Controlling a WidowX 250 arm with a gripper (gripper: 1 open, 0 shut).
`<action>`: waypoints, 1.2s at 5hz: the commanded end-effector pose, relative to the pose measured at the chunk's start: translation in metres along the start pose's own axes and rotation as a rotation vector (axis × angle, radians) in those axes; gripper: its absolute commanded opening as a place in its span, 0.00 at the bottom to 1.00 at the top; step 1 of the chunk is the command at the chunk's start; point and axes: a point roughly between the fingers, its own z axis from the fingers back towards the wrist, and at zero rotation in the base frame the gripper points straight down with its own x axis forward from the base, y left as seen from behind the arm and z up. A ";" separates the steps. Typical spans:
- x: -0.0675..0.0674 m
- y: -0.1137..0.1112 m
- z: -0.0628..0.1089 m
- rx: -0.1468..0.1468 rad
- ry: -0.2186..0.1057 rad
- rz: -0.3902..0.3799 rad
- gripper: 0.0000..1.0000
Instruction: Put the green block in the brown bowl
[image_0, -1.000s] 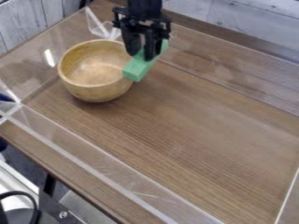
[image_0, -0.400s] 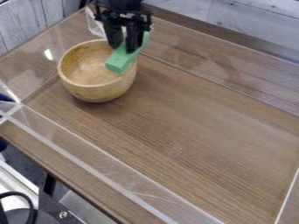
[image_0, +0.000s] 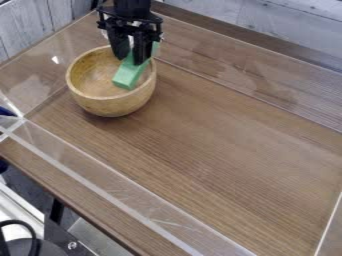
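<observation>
Carried leftward across the upper part of the frame since a second ago, the green block is now held over the right half of the brown bowl instead of beside its rim, and the arm above it has shifted with it.

Going from large to small: the wooden table fills most of the frame and is edged by a clear plastic wall, presumably fitted so that nothing slides off. The brown bowl is set in the upper left, mouth up and nothing seen inside it, so a drop from above should be caught by it. The gripper is pointed straight down over it, with its dark jaws part-way closed and clamped on the top of the green block. The block is hung tilted, lower end toward the bowl's inside, apparently above the bowl's floor rather than resting on it. That vertical hold is judged to suit a plain release: once the jaws are parted, the block should fall within the thick rim.
</observation>
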 end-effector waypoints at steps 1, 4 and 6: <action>0.008 0.011 0.019 0.034 -0.067 0.009 0.00; 0.005 0.027 0.012 0.043 -0.053 0.029 0.00; 0.005 0.037 0.002 0.050 -0.037 0.044 0.00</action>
